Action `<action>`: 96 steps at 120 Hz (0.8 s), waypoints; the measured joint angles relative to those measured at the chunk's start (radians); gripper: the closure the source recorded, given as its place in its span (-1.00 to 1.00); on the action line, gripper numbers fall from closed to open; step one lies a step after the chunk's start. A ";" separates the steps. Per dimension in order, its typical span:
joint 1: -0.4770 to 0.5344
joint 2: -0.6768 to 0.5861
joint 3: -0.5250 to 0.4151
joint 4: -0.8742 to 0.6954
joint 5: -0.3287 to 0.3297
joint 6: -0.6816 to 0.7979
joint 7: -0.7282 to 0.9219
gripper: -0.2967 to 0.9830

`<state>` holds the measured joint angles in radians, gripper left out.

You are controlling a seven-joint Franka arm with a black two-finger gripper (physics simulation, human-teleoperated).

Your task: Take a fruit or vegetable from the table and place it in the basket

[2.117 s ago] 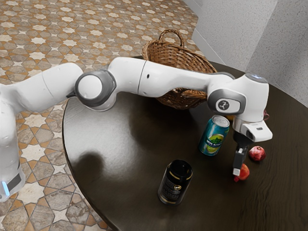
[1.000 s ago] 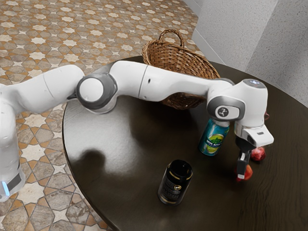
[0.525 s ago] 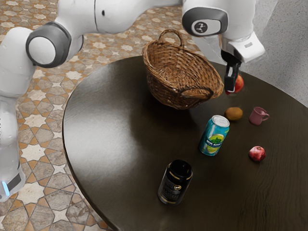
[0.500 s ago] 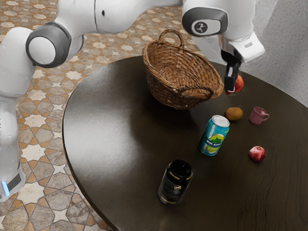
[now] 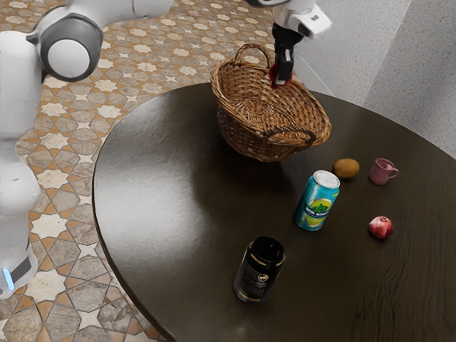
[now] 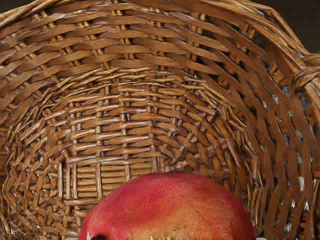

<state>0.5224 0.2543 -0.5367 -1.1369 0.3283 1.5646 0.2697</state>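
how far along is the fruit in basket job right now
The pick looks done: the red fruit is off the table, held by my gripper. In hand is the carry: the fruit hangs at the mouth of the basket, whose woven inside lies beyond it in the wrist view. Left, I judge: lower it in, let go and back away.

The white arm [image 5: 71, 55] is bent, its tool [image 5: 281, 77] (black) pointing down, gripping.
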 joint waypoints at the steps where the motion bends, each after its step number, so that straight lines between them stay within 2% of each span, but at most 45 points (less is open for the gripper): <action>1: 0.003 0.002 0.000 0.000 -0.001 -0.001 0.000 -0.02; 19: 0.071 0.032 -0.006 0.000 -0.010 -0.008 0.001 -0.02; 38: 0.087 0.039 -0.005 0.000 -0.014 -0.011 0.002 -0.03; 55: 0.089 0.042 0.000 0.000 -0.028 -0.015 0.002 -0.34; 76: 0.076 0.032 0.004 -0.010 -0.055 -0.017 -0.005 -0.48; 82: -0.037 0.021 0.083 -0.024 -0.065 -0.021 -0.020 -0.50; 92: -0.433 0.012 0.390 -0.032 -0.081 -0.027 -0.043 -0.52; 96: -0.549 -0.003 0.466 -0.039 -0.088 -0.029 -0.054 -0.52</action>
<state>-0.0264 0.2510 -0.0702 -1.1757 0.2398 1.5359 0.2160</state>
